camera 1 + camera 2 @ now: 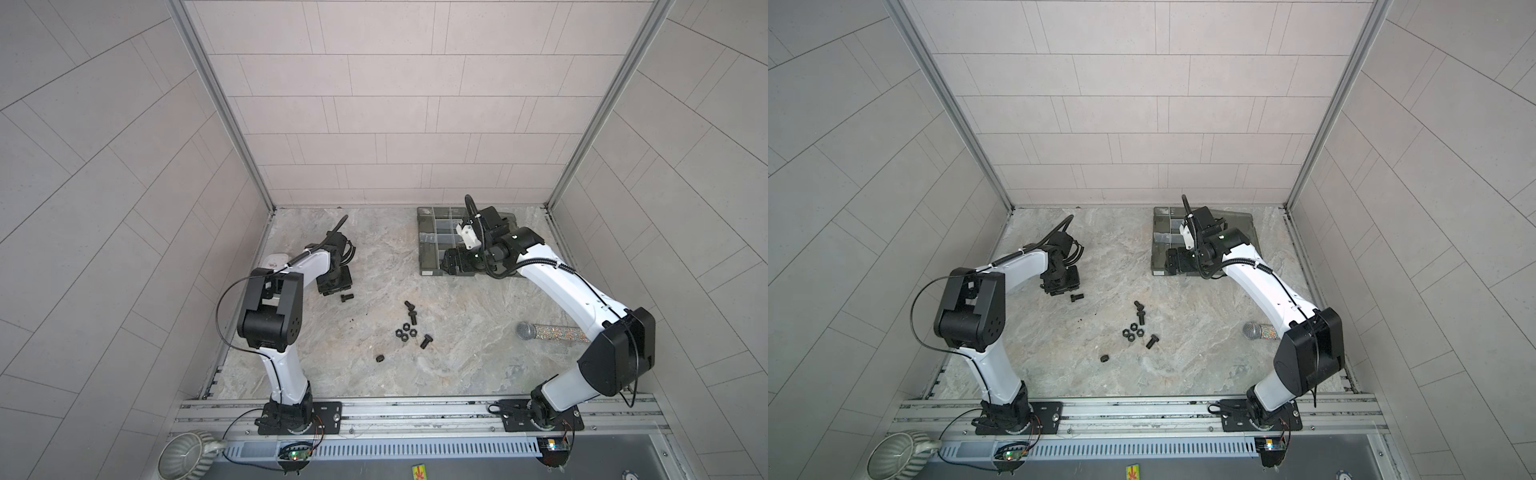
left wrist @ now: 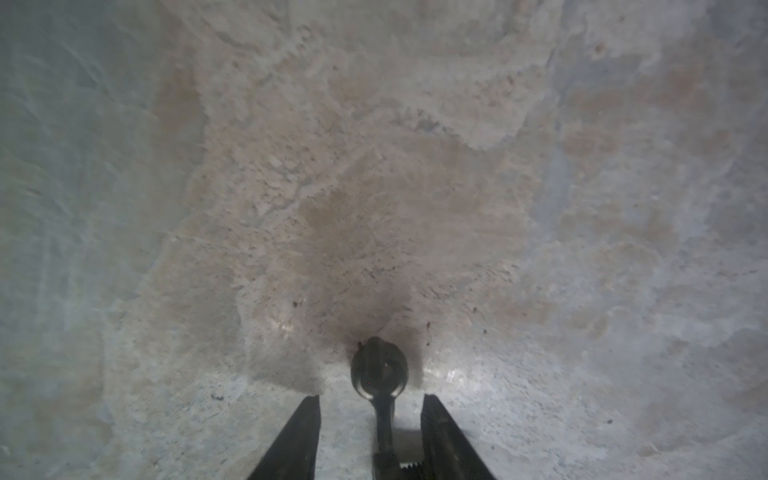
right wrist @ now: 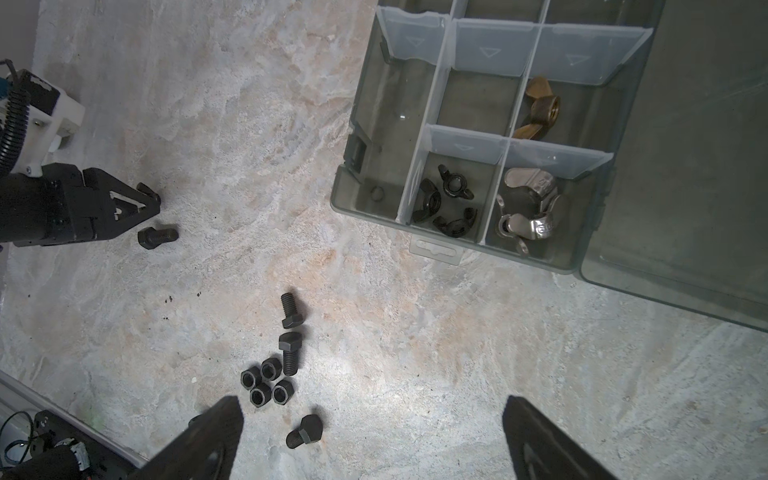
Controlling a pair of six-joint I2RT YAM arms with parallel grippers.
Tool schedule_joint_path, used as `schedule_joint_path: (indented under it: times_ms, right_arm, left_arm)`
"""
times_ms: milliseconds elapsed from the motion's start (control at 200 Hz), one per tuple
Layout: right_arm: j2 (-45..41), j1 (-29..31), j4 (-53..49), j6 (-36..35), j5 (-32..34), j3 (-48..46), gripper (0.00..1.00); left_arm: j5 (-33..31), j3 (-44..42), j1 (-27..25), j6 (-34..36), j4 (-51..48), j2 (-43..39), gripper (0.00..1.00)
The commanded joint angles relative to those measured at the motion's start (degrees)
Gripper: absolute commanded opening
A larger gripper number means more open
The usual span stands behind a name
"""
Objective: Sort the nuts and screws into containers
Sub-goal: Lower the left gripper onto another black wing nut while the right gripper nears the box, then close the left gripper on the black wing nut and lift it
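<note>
The left claw (image 2: 371, 399) stands apart, straddling one screw (image 2: 379, 372) lying on the surface (image 2: 374, 166). The right claw (image 3: 372, 405) gapes wide near the containers (image 3: 362, 124).

No text reads clearly; pale dividers (image 3: 490, 45) bear embossed triangles, silver wing nuts (image 3: 536, 226) blurred stamps.

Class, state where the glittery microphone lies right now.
In both top views the microphone lies right of the four clustered nuts, its handle tucked under the right arm.

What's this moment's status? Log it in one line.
left gripper open around screw | right gripper open, empty, near organizer box | screws, hex nuts loose on table
</note>
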Motion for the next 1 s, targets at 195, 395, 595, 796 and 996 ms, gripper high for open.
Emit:
schedule_joint_path:
  times_ms: [195, 395, 595, 796, 996]
  right_arm:
    - [2.05, 0.31, -2.24, -0.56, 0.64, 2.53, 0.99]
    - [2.57, 0.26, -2.47, -0.47, 0.55, 2.71, 0.99]
    - [2.98, 0.31, -2.64, -0.47, -0.07, 2.67, 0.99]
    - [3.11, 0.31, -3.20, -0.52, -0.28, 3.28, 0.99]
    - [2.75, 0.31, -3.69, -0.51, 0.13, 3.32, 0.99]
  left_arm:
    - [-0.10, 4.30, 0.39, 1.27, -2.06, 2.61, 0.35]
    - [-0.29, 5.40, 0.36, 1.64, -4.04, 3.27, 0.28]
    - [-0.51, 4.90, 0.38, 1.90, -3.85, 3.37, 0.28]
    - [-0.41, 5.20, 0.39, 2.06, -3.52, 5.05, 0.29]
    - [-0.40, 5.30, 0.32, 2.68, -3.38, 6.09, 0.30]
